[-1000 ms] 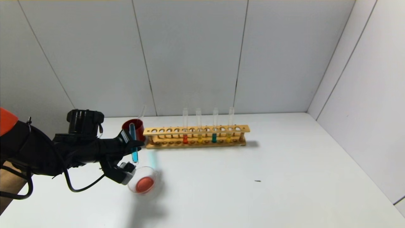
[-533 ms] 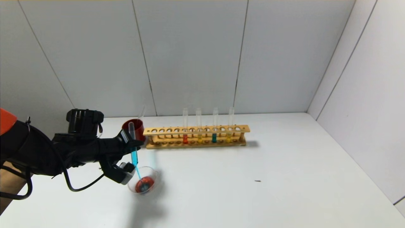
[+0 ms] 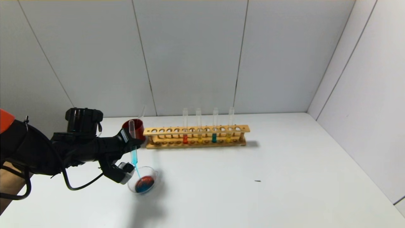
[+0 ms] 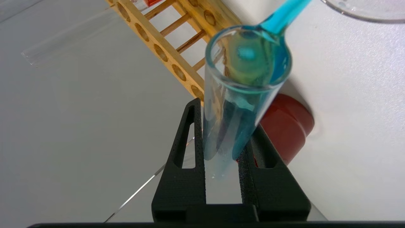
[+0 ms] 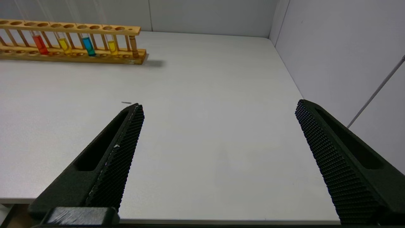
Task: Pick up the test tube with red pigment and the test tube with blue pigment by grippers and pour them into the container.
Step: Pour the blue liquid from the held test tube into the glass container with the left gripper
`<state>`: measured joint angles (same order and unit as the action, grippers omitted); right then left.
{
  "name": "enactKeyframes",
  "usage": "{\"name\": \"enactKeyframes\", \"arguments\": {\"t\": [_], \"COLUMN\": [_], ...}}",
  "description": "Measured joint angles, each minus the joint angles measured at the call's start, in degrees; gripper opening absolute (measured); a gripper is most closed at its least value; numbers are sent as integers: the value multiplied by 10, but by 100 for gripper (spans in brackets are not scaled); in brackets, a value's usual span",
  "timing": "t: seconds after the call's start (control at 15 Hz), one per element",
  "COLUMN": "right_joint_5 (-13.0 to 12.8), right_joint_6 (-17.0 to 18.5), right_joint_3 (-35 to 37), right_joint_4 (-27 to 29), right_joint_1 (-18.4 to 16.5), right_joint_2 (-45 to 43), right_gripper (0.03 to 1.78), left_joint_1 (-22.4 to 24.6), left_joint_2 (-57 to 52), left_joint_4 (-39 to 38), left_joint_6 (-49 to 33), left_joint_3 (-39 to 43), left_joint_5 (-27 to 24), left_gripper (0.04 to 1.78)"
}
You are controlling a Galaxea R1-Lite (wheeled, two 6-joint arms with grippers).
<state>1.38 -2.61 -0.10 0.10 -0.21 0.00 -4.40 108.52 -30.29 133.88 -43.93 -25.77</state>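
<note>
Blue water now runs out of the test tube with blue pigment (image 3: pixel 133 148), which the left gripper (image 3: pixel 128 148) squeezes tight, tipped over the container (image 3: pixel 154 173). A moment ago only red sat in there; now blue mixes in, so the pouring is nearly done. The right gripper (image 5: pixel 218 158) waits wide open over the white table (image 3: pixel 253 190), with grey walls (image 3: pixel 190 57) around.

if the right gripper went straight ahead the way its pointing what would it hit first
Probably nothing soon. The right gripper, open, points over bare table toward the back wall. The wooden rack sits well off to the side, out of its line, though depth is hard to judge.
</note>
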Motion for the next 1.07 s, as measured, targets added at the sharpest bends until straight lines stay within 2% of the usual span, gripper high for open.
{"name": "enactKeyframes", "arguments": {"t": [0.8, 1.07], "right_joint_5": [0, 0], "right_joint_6": [0, 0], "right_joint_3": [0, 0], "right_joint_4": [0, 0], "right_joint_1": [0, 0], "right_joint_2": [0, 0], "right_gripper": [175, 175], "left_joint_1": [-1, -1], "left_joint_2": [-4, -6], "left_joint_4": [-1, -35], "left_joint_6": [22, 33], "left_joint_3": [-4, 0], "left_joint_5": [0, -1], "left_gripper": [34, 34]}}
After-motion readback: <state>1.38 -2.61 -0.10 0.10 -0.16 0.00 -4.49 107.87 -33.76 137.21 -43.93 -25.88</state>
